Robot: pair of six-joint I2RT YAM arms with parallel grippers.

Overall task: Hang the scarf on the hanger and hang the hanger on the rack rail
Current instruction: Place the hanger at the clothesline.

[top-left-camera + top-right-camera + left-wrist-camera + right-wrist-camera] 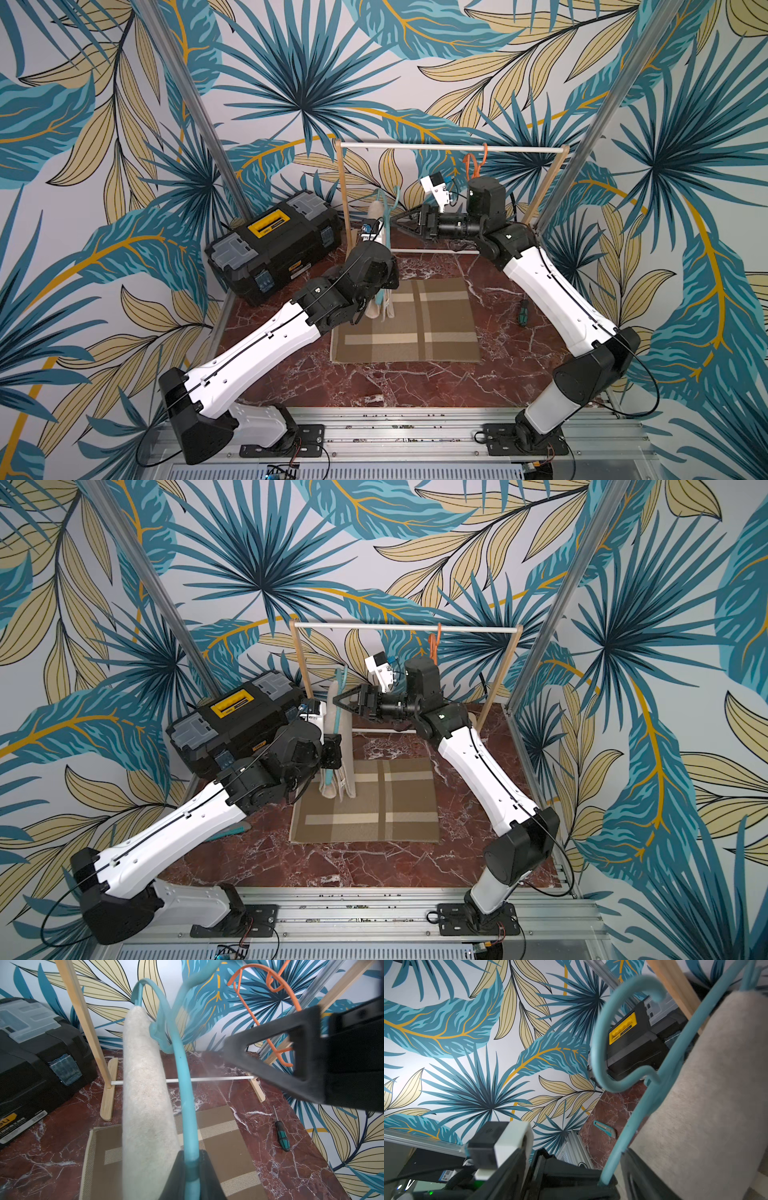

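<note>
looking at a two-arm setup on a red marble table [415,386]. got the left gripper [192,1154] pinched tight on one end of a teal hanger [184,1076], a finger on either side of the bar. holding it up off the table, with the rest of the frame rising away from the fingers and the hook sticking out on the right gripper's side, clear of the rail. found the scarf [145,1084] already draped over that hanger: fuzzy, beige, hanging down right beside the teal bar, above the far left corner of a brown plaid mat [432,328]. can't tell about the bottom end touching the mat or not.

then the right gripper [398,225], reaching in sideways from the right, fingertips aimed at the hanger's upper part, just beside it but apart from it in the left wrist view. blurry there and flat-on in both top views, but the fingers are spread open.

behind all that, a wooden rack [449,146] with a white top rail, plus an orange hanger [434,646] hooked on the rail near its right end. also spotted a black toolbox [274,245] with a yellow handle left of the rack, a green-handled screwdriver [282,1136] lying on the marble right of the mat, and a teal utility knife [605,1130] on the marble close by the left arm.
</note>
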